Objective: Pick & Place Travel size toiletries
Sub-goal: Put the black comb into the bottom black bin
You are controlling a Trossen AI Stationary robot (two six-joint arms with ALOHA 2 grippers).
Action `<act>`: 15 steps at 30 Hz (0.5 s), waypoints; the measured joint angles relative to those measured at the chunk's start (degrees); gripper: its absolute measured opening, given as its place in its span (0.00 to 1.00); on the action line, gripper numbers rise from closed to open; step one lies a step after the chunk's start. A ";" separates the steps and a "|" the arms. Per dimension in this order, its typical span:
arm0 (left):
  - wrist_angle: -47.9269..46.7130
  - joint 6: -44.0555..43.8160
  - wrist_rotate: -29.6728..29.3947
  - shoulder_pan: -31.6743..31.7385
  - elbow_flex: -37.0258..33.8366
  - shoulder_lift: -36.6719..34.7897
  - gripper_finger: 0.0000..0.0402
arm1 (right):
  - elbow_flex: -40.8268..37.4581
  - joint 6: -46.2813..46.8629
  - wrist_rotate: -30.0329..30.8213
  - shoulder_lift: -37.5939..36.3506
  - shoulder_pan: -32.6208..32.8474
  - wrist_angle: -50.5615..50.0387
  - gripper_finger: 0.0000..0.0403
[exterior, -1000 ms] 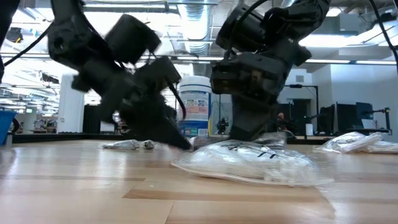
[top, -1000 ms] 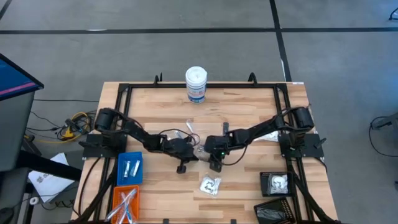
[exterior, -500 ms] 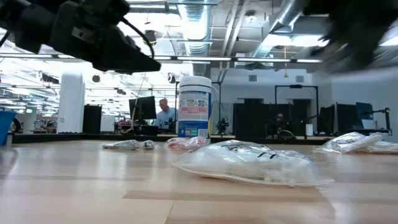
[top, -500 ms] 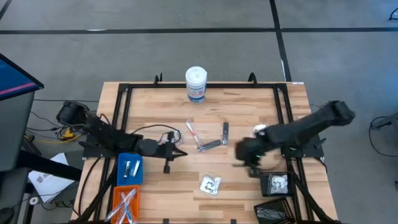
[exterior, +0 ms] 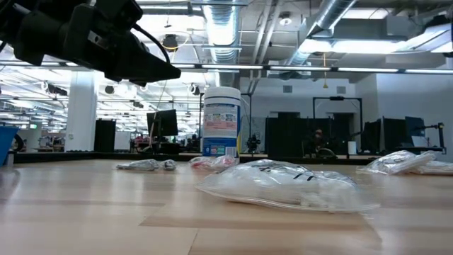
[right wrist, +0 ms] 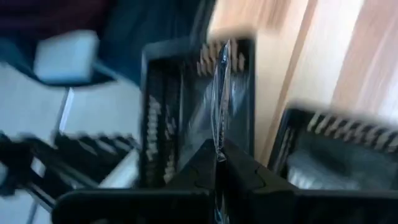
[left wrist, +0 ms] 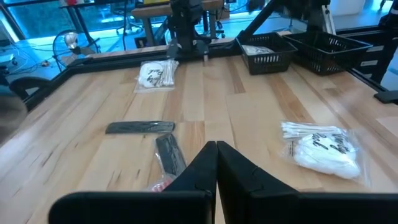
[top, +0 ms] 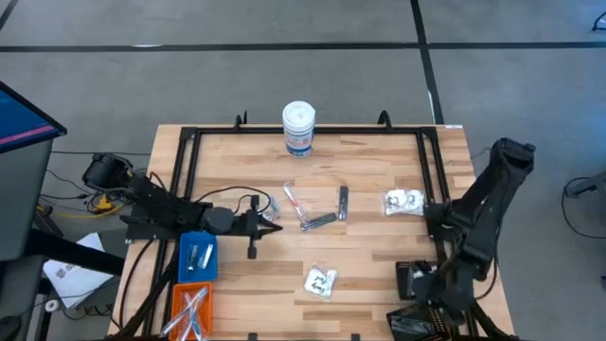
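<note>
We see a pale striped wooden desk [top: 379, 275], a white canister [top: 298, 128] with a blue label, blue bin [top: 197, 257], orange bin [top: 189, 308], black bins [top: 418, 280], and clear packets [top: 320, 281] with white contents.

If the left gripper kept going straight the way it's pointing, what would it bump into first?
Probably the slim black pieces lying just ahead of the shut left gripper; depth is hard to judge, and it hangs above the table, so it might pass over them.

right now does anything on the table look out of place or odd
Nothing looks spilled or damaged. Loose toiletries lie scattered mid-table: two black pieces, a white-and-red stick, two clear packets. The white canister stands upright.
</note>
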 joint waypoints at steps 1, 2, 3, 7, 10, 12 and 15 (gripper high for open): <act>0.01 0.00 0.00 0.00 0.00 0.00 0.00 | -1.18 1.33 -0.23 0.99 0.23 1.37 0.01; 0.06 0.00 0.00 0.00 0.00 0.02 0.00 | -2.55 2.78 -0.35 1.89 0.17 3.15 0.01; 0.21 0.00 0.00 0.00 0.00 0.02 0.00 | -4.03 3.80 -0.53 2.62 -0.11 5.00 0.01; 0.50 0.00 0.00 0.14 0.02 0.02 0.00 | -7.84 4.10 -5.98 4.82 -1.97 15.12 0.01; 0.62 0.00 -0.01 0.26 0.02 0.02 0.00 | -8.75 4.08 -7.59 5.13 -3.19 16.56 0.01; 0.66 0.00 0.00 0.26 0.02 0.09 0.00 | -8.68 4.02 -7.42 4.98 -3.87 16.97 0.01; 0.66 0.03 0.00 0.26 0.02 0.09 0.00 | -8.71 4.28 -7.85 5.01 -4.97 17.15 0.03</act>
